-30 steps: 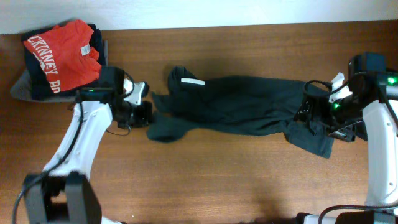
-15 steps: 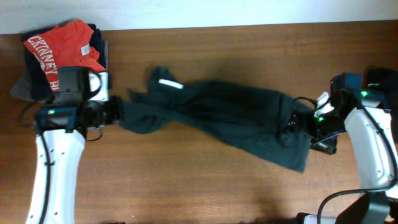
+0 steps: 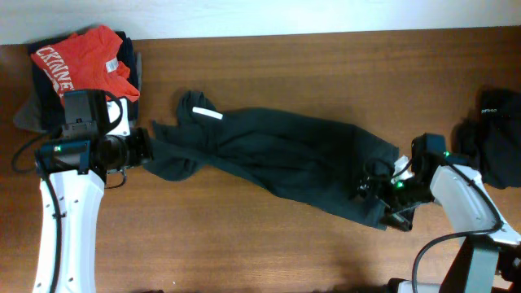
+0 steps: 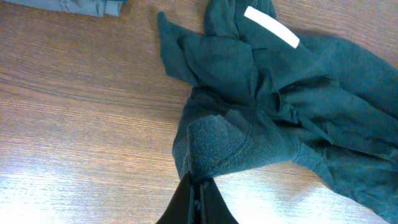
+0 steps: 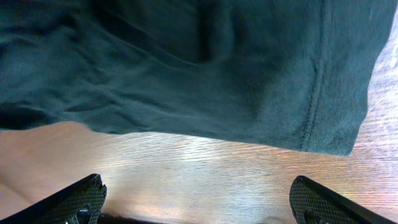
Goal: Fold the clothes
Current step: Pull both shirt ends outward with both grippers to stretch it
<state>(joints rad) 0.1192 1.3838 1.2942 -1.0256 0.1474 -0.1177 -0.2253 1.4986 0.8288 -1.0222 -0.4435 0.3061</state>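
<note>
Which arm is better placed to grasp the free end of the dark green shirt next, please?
Probably right: the right claw stands open, empty, beside the hem of the dark green shirt. The left claw is shut on the opposite end.

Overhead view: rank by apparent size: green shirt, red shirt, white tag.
Largest to smallest:
1. green shirt, stretched across the table
2. red shirt, at the top-left corner
3. white tag, a small strip on the green shirt
</note>
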